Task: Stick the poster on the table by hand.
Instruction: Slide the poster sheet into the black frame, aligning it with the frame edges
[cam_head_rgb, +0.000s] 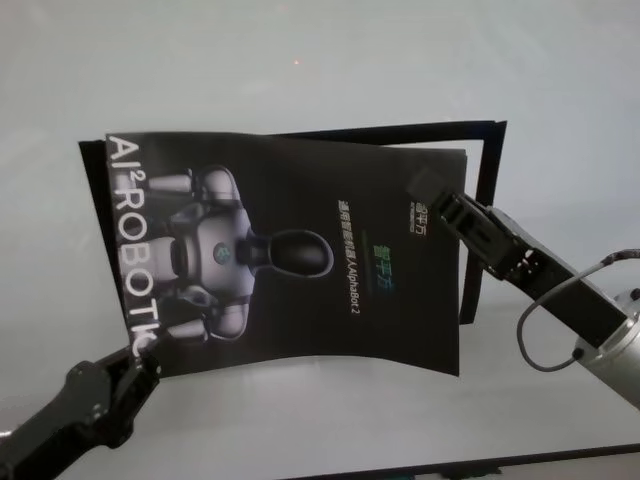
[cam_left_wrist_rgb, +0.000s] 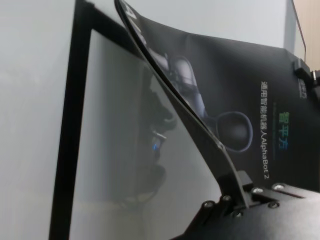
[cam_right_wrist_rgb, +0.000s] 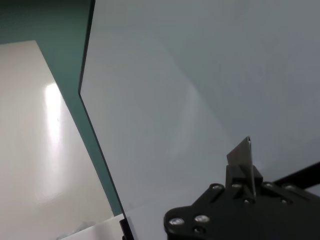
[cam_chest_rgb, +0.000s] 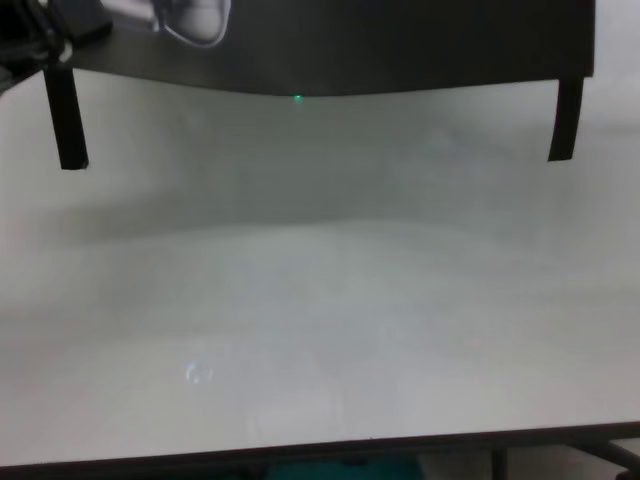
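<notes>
1. Left black mechanical hand (cam_head_rgb: 140, 352) is clenched on the near left corner of the large glossy black poster (cam_head_rgb: 300, 260).
2. Right black mechanical hand (cam_head_rgb: 428, 186) grips the poster's far right corner.
3. One poster, held raised and sagging above the plain white-grey table (cam_head_rgb: 300, 420).
4. A narrow black tape outline lies beneath it, showing along the poster's left, far and right sides.

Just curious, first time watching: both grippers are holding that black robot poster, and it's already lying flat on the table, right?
Not flat. Both grippers, left and right, do hold the poster, but it is lifted and bowed above the table; the left wrist view shows its edge curving up off the surface.
</notes>
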